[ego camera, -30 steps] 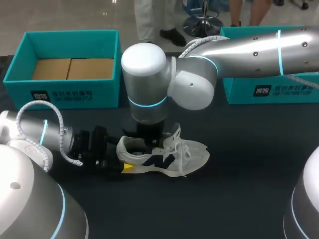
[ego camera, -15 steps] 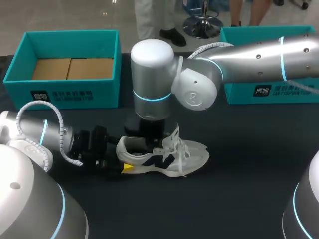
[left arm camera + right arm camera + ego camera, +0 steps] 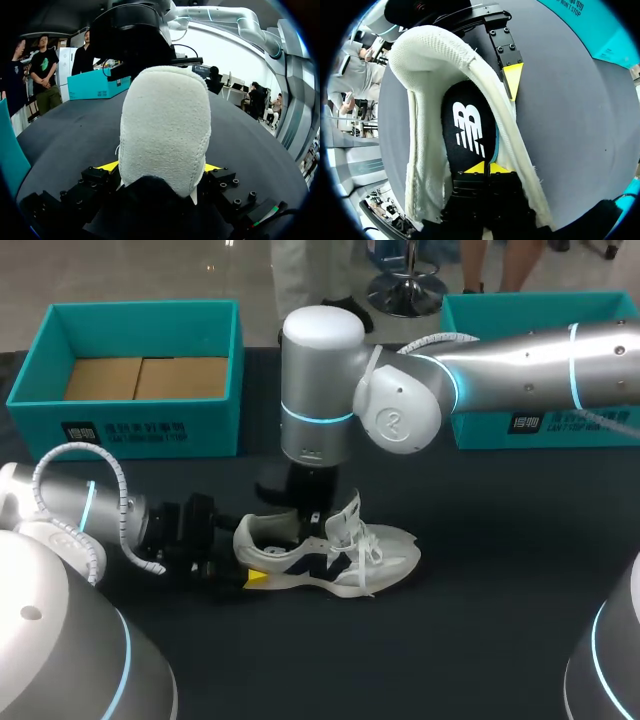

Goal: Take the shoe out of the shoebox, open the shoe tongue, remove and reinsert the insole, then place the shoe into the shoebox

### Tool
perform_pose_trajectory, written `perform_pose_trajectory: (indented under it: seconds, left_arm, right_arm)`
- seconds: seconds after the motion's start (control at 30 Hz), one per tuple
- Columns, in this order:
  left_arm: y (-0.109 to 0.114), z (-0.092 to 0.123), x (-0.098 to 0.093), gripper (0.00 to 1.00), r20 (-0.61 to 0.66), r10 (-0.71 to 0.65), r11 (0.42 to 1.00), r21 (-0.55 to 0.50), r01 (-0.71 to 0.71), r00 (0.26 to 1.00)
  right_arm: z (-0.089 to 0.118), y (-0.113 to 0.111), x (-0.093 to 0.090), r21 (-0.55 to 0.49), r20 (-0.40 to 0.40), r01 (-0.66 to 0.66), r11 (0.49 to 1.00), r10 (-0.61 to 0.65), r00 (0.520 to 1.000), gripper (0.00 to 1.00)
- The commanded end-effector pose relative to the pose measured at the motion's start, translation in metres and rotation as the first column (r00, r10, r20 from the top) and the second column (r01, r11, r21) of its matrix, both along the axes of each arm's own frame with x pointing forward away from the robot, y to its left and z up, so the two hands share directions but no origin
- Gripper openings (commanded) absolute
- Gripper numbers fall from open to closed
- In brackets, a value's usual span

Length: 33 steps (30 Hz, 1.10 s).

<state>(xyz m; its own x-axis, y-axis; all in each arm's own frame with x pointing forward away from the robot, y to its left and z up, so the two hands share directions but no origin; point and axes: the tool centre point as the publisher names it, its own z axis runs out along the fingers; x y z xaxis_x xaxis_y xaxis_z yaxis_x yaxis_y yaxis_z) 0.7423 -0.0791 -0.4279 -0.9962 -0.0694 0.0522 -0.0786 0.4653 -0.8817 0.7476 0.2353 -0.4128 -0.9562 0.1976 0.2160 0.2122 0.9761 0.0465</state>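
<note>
Lying on its sole on the table (image 3: 480, 620), the shoe (image 3: 330, 555) is clamped at the heel between the fingers of the left claw (image 3: 161, 167), which are spread to the heel's width. The right claw (image 3: 486, 168) is seen inside the shoe's opening, its tips pinched almost together on the insole (image 3: 467, 127). Bare table is seen past the toe. An open shoebox (image 3: 140, 425) and a second box (image 3: 490, 430) are set well apart from both claws, near the table's far edge.
</note>
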Motion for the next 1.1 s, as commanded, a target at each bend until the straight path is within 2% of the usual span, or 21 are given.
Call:
perform_pose_trajectory:
  seconds: [0.03, 0.33, 0.63, 0.83, 1.1]
  left_arm:
    - [-0.001, -0.001, 0.002, 0.0, 0.0, 0.002, 1.0, 0.003, -0.002, 1.0]
    - [-0.001, -0.001, 0.002, 0.0, 0.0, 0.002, 1.0, 0.003, -0.002, 1.0]
    - [-0.001, -0.001, 0.002, 0.0, 0.0, 0.002, 1.0, 0.003, -0.002, 1.0]
    - [-0.001, -0.001, 0.002, 0.0, 0.0, 0.002, 1.0, 0.003, -0.002, 1.0]
    - [-0.001, -0.001, 0.002, 0.0, 0.0, 0.002, 1.0, 0.003, -0.002, 1.0]
  right_arm:
    - [0.001, -0.003, -0.01, 0.024, 0.006, -0.001, 1.0, 0.001, 1.0, 0.0]
    - [0.029, -0.008, -0.012, 0.018, 0.05, 0.001, 1.0, -0.002, 0.999, 0.0]
    - [0.04, -0.023, -0.012, 0.012, 0.096, 0.026, 1.0, -0.027, 0.995, 0.0]
    - [0.042, -0.037, -0.015, 0.044, 0.124, 0.059, 0.997, -0.064, 0.99, 0.0]
    - [0.058, -0.031, -0.006, 0.097, 0.175, 0.02, 0.995, -0.037, 0.984, 0.0]
